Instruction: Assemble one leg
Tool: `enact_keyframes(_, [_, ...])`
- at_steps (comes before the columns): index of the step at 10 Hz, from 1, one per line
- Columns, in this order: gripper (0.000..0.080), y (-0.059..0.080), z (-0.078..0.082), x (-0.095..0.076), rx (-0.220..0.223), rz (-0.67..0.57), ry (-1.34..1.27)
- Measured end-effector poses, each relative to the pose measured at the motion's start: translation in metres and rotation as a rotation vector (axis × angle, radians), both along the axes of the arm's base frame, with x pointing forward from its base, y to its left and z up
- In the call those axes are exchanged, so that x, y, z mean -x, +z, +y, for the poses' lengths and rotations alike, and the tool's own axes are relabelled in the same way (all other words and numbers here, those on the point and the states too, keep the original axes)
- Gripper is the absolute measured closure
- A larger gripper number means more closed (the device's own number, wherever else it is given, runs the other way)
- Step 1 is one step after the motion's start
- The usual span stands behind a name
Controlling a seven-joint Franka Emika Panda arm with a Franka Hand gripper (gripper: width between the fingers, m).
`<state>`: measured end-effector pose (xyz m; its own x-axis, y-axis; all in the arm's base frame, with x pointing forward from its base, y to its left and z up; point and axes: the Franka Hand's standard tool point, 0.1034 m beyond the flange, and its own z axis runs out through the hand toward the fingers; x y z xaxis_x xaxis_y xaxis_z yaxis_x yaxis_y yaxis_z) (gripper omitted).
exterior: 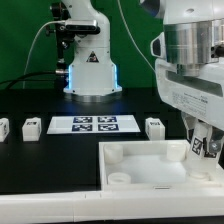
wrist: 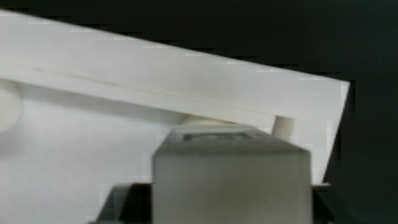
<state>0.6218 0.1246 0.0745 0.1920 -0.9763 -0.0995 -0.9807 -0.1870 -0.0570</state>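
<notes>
My gripper [exterior: 203, 148] is shut on a leg [exterior: 208, 146], a small white block with a black-and-white tag. It holds the leg upright over the near right corner of the white tray [exterior: 140, 158] at the exterior view's right. In the wrist view the leg [wrist: 228, 165] fills the middle as a grey block between the dark jaws of the gripper [wrist: 228, 205], its tip right at the tray's edge [wrist: 107, 110]. Whether the leg touches the tray cannot be told. A round socket [exterior: 119, 178] shows in the tray's near left corner.
Three more legs stand on the black table: two at the exterior view's left [exterior: 4, 128] [exterior: 31, 126], and one [exterior: 154, 127] right of the marker board [exterior: 93, 124]. The robot base [exterior: 92, 70] stands behind the board.
</notes>
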Motion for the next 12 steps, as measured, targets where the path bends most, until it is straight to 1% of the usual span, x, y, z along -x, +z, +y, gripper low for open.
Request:
enact_keyframes(1, [0.0426, -0.0002, 0.0001, 0.0002, 0.001, -0.002, 0.019])
enact_keyframes(2, [0.0289, -0.0003, 0.0006, 0.0003, 0.001, -0.002, 0.021])
enact_keyframes(3, [0.0289, -0.0003, 0.0009, 0.0004, 0.001, -0.002, 0.024])
enact_keyframes(4, [0.018, -0.0003, 0.0013, 0.0005, 0.001, -0.002, 0.03])
enact_keyframes(5, [0.0159, -0.0003, 0.0015, 0.0005, 0.001, -0.003, 0.038])
enact_keyframes(7, [0.0151, -0.0008, 0.0023, 0.001, 0.006, -0.012, 0.129])
enact_keyframes(10, [0.015, -0.0027, -0.0006, 0.0013, 0.024, -0.052, 0.534])
enact_keyframes(12, [0.015, -0.0028, -0.0022, 0.001, 0.031, -0.074, 0.734])
